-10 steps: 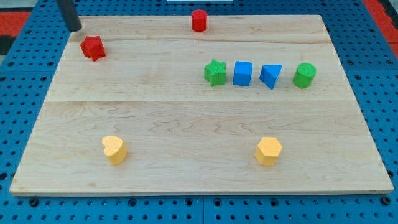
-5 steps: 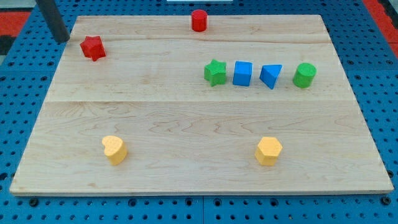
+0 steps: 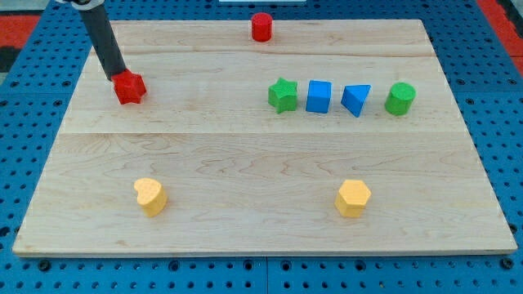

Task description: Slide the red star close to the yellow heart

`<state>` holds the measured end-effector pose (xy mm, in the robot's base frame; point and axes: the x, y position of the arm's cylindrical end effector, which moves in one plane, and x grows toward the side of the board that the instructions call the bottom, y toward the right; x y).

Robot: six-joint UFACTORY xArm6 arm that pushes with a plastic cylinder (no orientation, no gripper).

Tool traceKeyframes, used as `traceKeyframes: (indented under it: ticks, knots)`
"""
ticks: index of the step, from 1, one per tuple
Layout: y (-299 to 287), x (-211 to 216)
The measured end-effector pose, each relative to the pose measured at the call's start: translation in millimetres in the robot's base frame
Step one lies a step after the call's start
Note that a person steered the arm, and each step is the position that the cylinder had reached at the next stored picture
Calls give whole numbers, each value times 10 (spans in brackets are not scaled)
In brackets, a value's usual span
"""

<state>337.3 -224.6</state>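
Observation:
The red star (image 3: 129,88) lies on the wooden board (image 3: 261,155) at the upper left. My tip (image 3: 118,77) touches the star's upper left edge, with the dark rod slanting up to the view's top left. The yellow heart (image 3: 150,196) sits at the lower left, well below the star.
A red cylinder (image 3: 261,26) stands at the top edge. A row at the right middle holds a green star (image 3: 283,95), a blue cube (image 3: 319,96), a blue triangular block (image 3: 355,100) and a green cylinder (image 3: 400,98). A yellow hexagon (image 3: 353,198) lies at the lower right.
My tip swung out past the board's left edge, then came back right and down onto the red star. The star has slid down and slightly right, toward the yellow heart.

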Motion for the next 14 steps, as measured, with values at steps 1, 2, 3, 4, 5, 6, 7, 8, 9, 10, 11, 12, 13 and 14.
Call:
traceKeyframes:
  ticks: [1,2,3,4,5,6,7,8,9,10,11,12,13,14]
  knots:
    - [72,220]
    - [225,461]
    - [366,597]
    - [433,347]
    - [473,507]
    - [532,778]
    - [568,940]
    - [607,632]
    - [672,504]
    - [947,564]
    - [947,817]
    - [947,1028]
    - [922,1106]
    - [913,1109]
